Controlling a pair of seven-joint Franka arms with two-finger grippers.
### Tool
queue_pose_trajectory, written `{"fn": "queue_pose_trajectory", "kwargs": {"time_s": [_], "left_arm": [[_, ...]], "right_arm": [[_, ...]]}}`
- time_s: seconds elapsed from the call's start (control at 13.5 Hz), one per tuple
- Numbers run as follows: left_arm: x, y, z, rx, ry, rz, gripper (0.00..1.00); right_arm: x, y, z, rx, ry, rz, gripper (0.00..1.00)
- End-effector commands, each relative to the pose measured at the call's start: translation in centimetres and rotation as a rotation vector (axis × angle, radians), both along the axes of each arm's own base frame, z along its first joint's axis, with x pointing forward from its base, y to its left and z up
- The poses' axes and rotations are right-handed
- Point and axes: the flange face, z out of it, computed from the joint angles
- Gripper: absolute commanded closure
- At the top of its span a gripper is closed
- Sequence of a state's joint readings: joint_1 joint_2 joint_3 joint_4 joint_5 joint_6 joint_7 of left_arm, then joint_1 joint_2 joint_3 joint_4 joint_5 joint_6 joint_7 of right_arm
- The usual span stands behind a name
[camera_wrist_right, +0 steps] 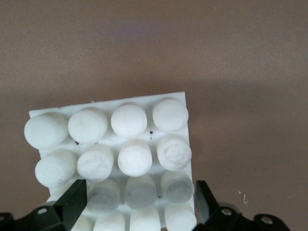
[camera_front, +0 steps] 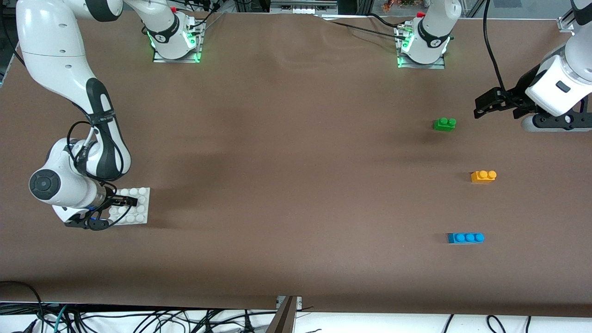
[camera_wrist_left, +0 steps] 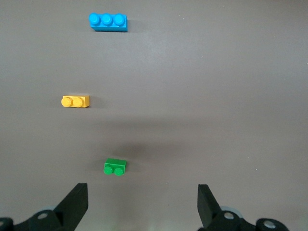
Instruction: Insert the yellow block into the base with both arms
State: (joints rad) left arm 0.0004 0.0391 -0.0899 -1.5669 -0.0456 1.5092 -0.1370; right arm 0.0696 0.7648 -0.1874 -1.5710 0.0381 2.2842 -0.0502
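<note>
Barely started. Yellow block (camera_front: 483,176) sits untouched on the table (camera_front: 296,185) at the left arm's end, between green brick (camera_front: 445,124) and blue brick (camera_front: 465,237). Left end effector (camera_wrist_left: 142,207) is up over the table by the green brick, fingers apart, empty. Right end effector (camera_wrist_right: 139,204) is down at the white base (camera_wrist_right: 144,144), fingers spread astride its studs, not clamped. Pick, carry and insertion all remain

Front cam high, faces both arm bases, whole table (camera_front: 296,162). Left wrist looks down from height; right wrist close on base (camera_wrist_right: 110,144), also in front.
</note>
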Motion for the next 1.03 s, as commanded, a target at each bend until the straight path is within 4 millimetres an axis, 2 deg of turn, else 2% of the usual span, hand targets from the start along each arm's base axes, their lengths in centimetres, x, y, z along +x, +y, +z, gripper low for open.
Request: {"fn": "queue_pose_trajectory", "kwargs": {"time_s": [0.0,0.81,0.89,0.96], "left_arm": [[0.0,0.2,0.3,0.018,0.004,-0.006,0.0],[0.0,0.2,0.3,0.018,0.004,-0.006,0.0],[0.0,0.2,0.3,0.018,0.004,-0.006,0.0],[0.0,0.2,0.3,0.018,0.004,-0.006,0.0]], "right_arm": [[0.0,0.2,-0.4,0.01,-0.013,0.004,0.0],[-0.1,1.2,-2.8,0.02,-0.026,0.081,0.0],[-0.1,1.5,-2.8,0.025,-0.026,0.08,0.0],[-0.1,2.9,-2.8,0.044,-0.028,0.089,0.0]]}}
